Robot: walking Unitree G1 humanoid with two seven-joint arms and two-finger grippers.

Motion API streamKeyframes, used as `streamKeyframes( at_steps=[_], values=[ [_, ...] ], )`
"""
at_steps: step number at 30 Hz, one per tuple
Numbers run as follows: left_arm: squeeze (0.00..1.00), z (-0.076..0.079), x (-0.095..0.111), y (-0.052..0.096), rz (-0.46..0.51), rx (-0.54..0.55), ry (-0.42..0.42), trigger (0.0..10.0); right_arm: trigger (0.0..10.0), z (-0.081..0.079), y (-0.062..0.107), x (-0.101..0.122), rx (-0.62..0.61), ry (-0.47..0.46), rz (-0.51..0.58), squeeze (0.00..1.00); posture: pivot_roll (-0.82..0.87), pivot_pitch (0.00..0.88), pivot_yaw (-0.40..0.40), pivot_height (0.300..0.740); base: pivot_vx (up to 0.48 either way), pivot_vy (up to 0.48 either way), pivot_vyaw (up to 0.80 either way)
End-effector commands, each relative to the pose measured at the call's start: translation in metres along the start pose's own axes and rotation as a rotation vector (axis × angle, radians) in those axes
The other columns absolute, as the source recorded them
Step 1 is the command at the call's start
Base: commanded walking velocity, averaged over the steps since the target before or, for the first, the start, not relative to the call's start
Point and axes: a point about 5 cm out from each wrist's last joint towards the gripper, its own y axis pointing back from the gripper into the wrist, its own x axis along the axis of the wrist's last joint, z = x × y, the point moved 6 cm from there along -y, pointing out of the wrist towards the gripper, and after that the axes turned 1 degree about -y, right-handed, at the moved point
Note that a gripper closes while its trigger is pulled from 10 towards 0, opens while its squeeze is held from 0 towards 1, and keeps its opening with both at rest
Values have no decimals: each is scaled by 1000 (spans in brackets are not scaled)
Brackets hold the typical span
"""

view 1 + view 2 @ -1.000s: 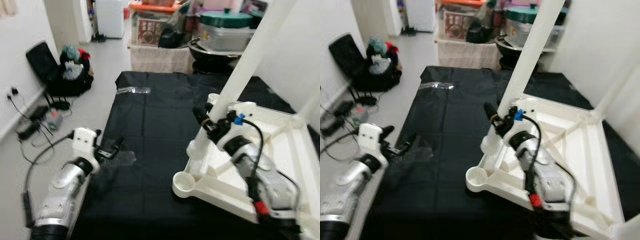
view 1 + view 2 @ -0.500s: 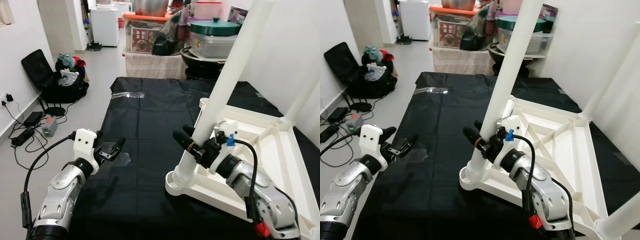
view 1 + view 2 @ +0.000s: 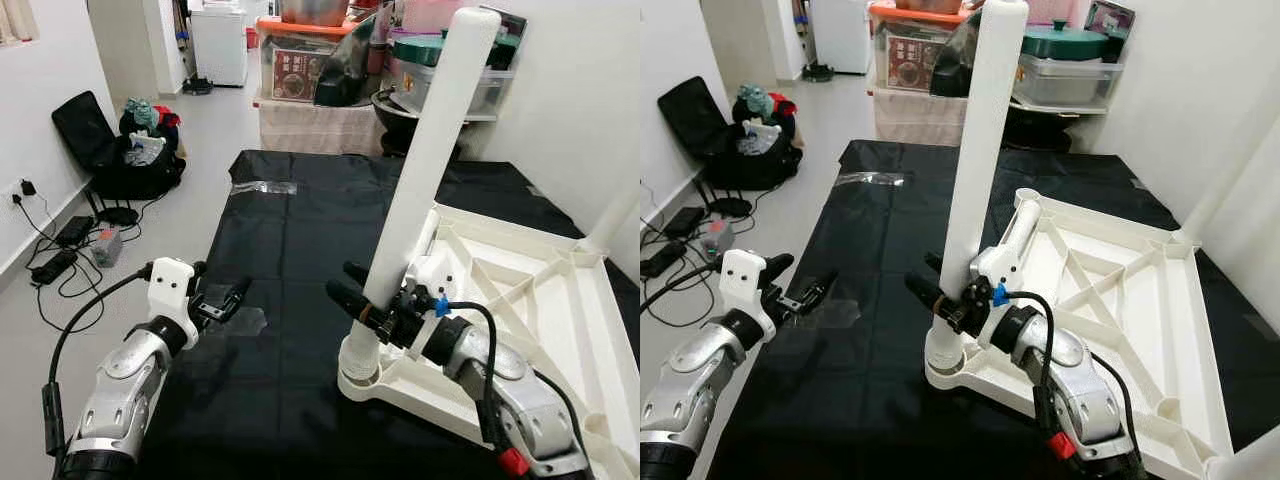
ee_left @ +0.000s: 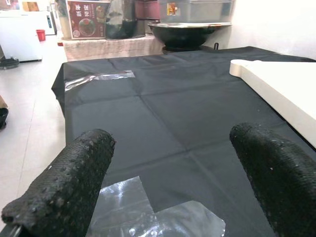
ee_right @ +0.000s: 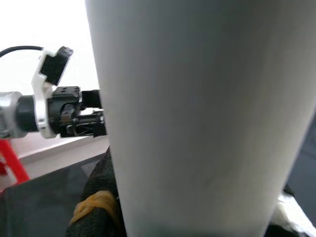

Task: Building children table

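Table leg (image 3: pixel 978 150) has swung more upright, clamped in right claw (image 3: pixel 940 292).

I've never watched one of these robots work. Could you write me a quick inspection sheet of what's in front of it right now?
Surface: black cloth spread flat, with a clear plastic scrap on it.
Job's things: white table top lying upside down; white table leg standing in its near corner socket, leaning slightly.
Clutter: clear tape strip on the cloth's far part.
Grippers: right gripper shut on the table leg low down; left gripper open, above the plastic scrap.
Cables: black cable along the left arm; power strip and cords on the floor.
Surroundings: black bag, storage boxes, white walls.
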Motion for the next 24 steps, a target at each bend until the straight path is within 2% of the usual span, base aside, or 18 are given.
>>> streamKeyframes(
  at_steps=[1, 5, 6, 8, 12, 24],
  values=[
    [0, 0, -4, 4, -14, -1, 4, 10000, 10000, 4, 6, -24, 2, -7, -99, 0, 106, 0, -89, 740, 0, 0, 0],
    [0, 0, -4, 4, -15, 0, 5, 10000, 10000, 3, 9, -25, 41, -25, -115, 0, 110, 0, -91, 740, 0, 0, 0],
    [0, -1, -4, 4, -16, 0, 7, 10000, 10000, -4, 13, -26, 104, -56, -124, 0, 112, 0, -94, 740, 0, 0, 0],
    [0, -1, -4, 4, -16, 0, 7, 10000, 10000, -4, 13, -26, 104, -56, -124, 0, 112, 0, -94, 740, 0, 0, 0],
    [0, -1, -6, 5, -20, 0, 11, 10000, 10000, -20, 18, -29, 224, -64, -147, 0, 115, 0, -97, 740, 0, 0, 0],
    [0, -3, -8, 7, -31, 6, 25, 10000, 10000, -31, 14, -28, 326, -135, -110, 0, 127, 0, -102, 740, 0, 0, 0]
  ],
)
